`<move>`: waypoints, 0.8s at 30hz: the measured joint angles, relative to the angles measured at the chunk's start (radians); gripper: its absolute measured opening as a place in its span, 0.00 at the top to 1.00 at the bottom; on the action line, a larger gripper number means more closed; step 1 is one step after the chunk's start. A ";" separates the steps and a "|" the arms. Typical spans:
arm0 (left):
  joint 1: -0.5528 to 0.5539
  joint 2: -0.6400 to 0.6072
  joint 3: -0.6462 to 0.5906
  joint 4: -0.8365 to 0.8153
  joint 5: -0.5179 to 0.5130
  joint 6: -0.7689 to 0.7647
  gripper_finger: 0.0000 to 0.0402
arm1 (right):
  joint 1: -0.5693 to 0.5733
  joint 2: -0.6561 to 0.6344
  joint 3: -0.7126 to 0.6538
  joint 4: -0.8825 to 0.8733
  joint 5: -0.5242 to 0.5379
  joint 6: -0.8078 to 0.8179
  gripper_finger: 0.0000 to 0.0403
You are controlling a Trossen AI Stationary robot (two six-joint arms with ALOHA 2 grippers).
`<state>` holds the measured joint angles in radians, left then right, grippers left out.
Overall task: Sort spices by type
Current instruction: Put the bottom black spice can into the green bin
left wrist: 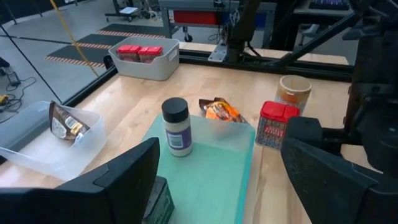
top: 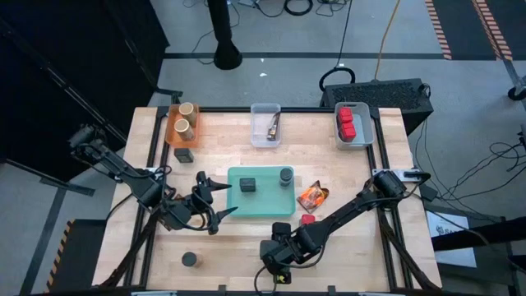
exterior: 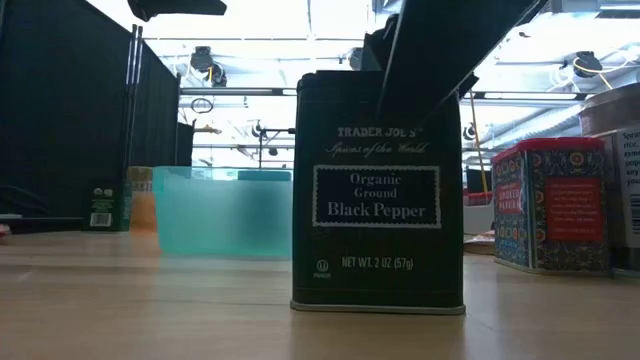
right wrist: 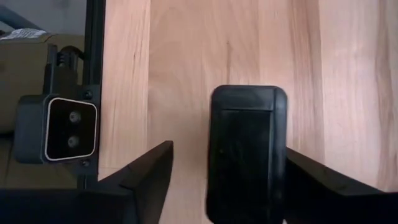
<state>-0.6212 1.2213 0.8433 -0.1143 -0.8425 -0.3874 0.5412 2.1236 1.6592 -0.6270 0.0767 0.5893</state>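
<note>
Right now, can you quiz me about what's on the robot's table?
1. True or false: the red cubes sit in the white bin.
2. What does the right hand straddle? A) black pepper tin B) orange packet C) tan jar
3. Fill in: ___ things stand on the teal tray.
Key: 1 true; 2 A; 3 two.

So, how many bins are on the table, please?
3, along the far edge: orange bin left, clear bin middle, white bin right. None seems hidden.
</note>
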 joint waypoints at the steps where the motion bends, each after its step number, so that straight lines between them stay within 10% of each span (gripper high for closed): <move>1: 0.000 0.000 0.000 0.001 0.000 0.000 0.17 | -0.001 -0.001 0.000 0.000 0.000 0.000 0.46; 9: 0.000 0.000 0.000 0.002 0.000 0.000 0.17 | -0.004 -0.001 0.000 0.000 0.000 -0.018 0.73; 24: 0.000 0.000 0.000 0.001 0.000 0.000 0.17 | -0.019 -0.075 0.113 -0.165 0.001 -0.066 0.73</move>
<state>-0.6213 1.2213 0.8433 -0.1131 -0.8425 -0.3874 0.5223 2.0482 1.7727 -0.7919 0.0774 0.5236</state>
